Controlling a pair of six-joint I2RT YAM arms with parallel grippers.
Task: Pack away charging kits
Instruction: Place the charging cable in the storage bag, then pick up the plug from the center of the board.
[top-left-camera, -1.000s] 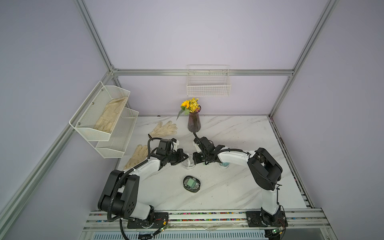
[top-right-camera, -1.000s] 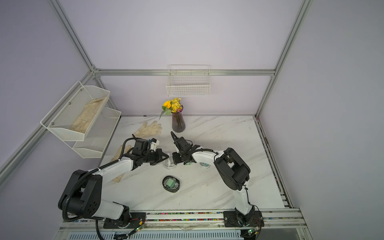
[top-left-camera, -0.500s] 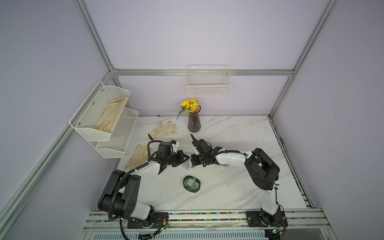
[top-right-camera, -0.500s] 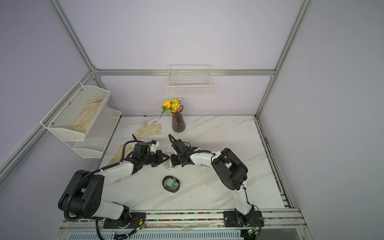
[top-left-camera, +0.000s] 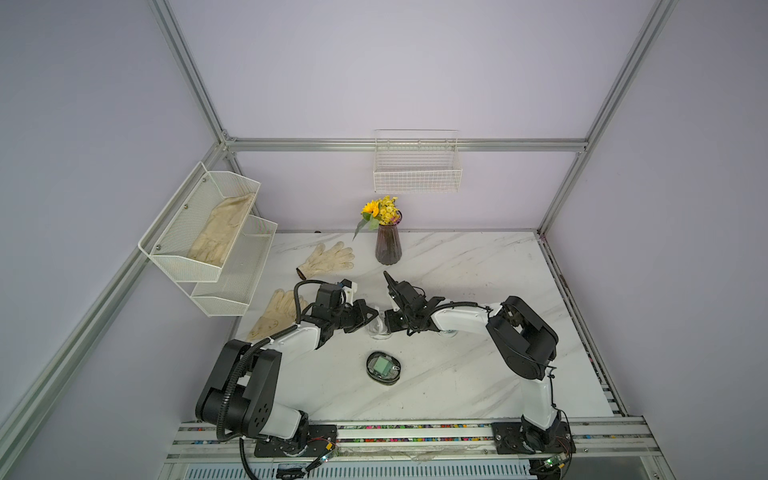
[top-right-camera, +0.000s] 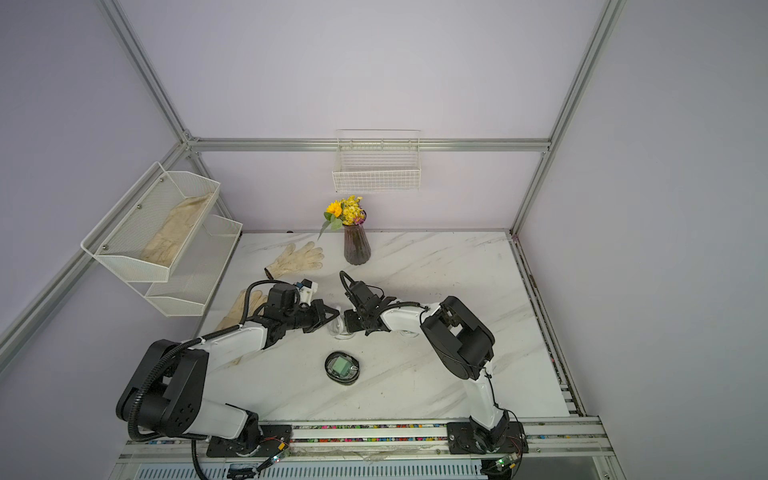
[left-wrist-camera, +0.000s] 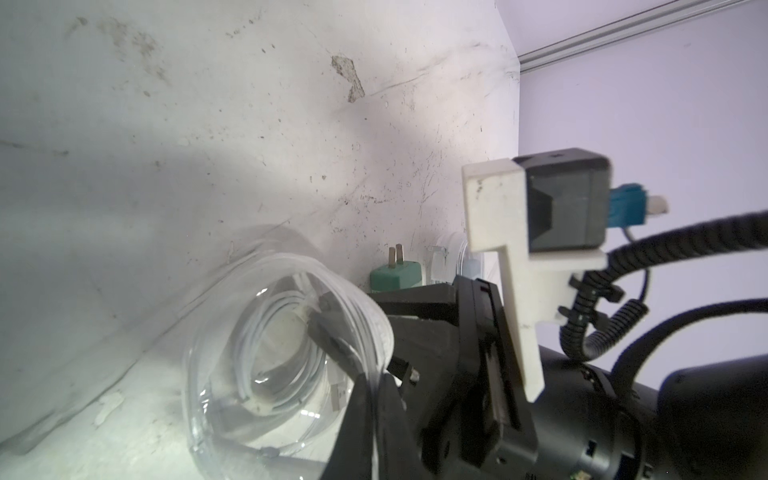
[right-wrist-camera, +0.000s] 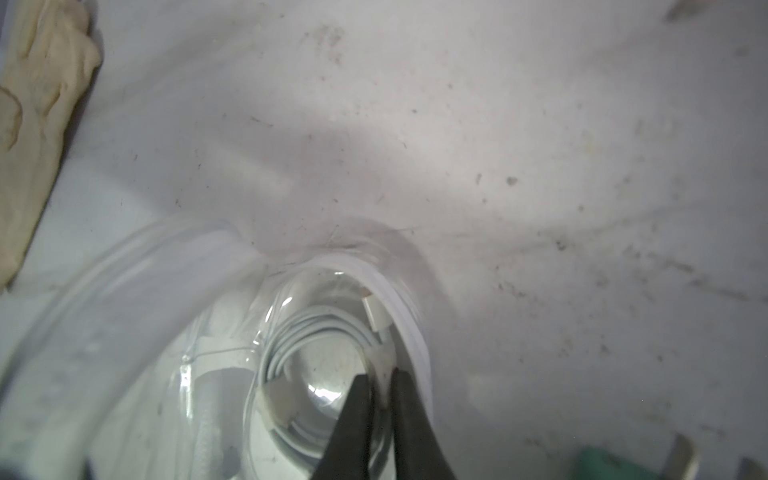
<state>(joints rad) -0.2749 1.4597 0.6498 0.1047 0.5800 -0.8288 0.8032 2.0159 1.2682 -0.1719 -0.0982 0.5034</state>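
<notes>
My left gripper (left-wrist-camera: 376, 409) pinches the clear case (left-wrist-camera: 286, 361) rim at mid-desk (top-left-camera: 478, 374); my right jaws, a narrow slit apart, sit by the coiled cable (right-wrist-camera: 316, 332) inside. I should free it gently, keeping the case steady

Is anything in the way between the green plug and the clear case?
Yes. The right gripper sits between the green plug and the clear case, its fingers reaching into the case's mouth.

Clear case (left-wrist-camera: 286, 361) holds coiled white cable (left-wrist-camera: 266, 332); black-rimmed case (top-left-camera: 383, 365) holds green charger (top-left-camera: 382, 365).
</notes>
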